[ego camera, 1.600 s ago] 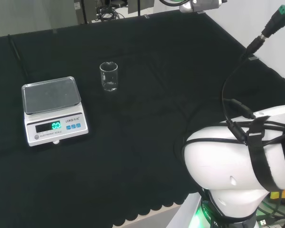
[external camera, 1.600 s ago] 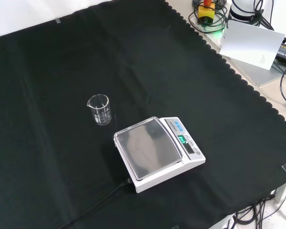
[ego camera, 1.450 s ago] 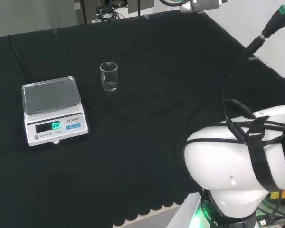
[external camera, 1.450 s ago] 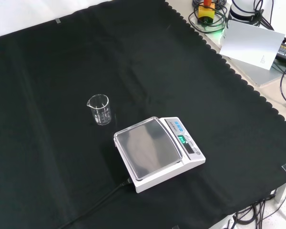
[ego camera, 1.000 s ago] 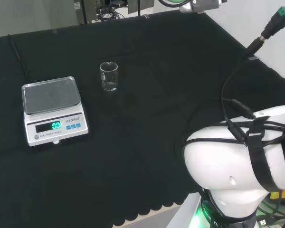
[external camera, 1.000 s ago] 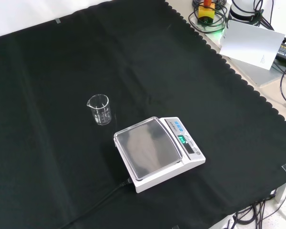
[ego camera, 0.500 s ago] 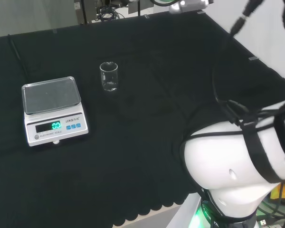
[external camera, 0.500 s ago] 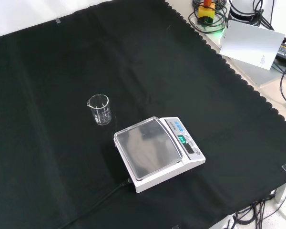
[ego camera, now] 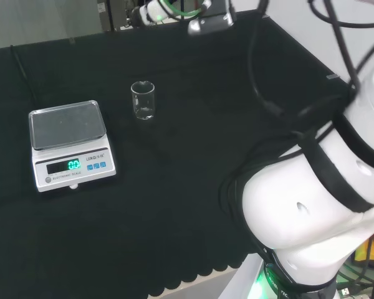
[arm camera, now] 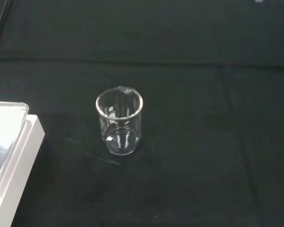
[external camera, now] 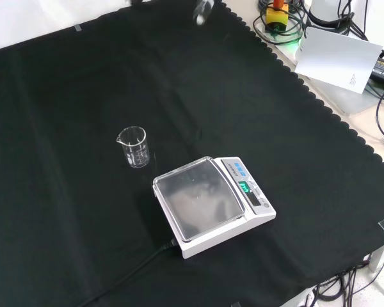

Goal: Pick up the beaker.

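Note:
An empty clear glass beaker with a small spout stands upright on the black cloth, just right of the scale in the head view. In the front view the beaker sits up and left of the scale. The wrist view looks down at the beaker from some distance, with bare cloth around it. A blurred pale part of the arm's end shows at the front view's top edge, far from the beaker. In the head view the arm's end hangs high over the cloth's far side. I cannot tell how the hand stands.
A white digital scale with a lit green display sits beside the beaker; its cable runs off across the cloth. The scale lies near the cloth's front in the front view, and its corner appears in the wrist view. Cables and white paper lie beyond the scalloped edge.
The arm has swung left in the head view, and its end has come in at the top of both views. Beaker and scale have not moved.

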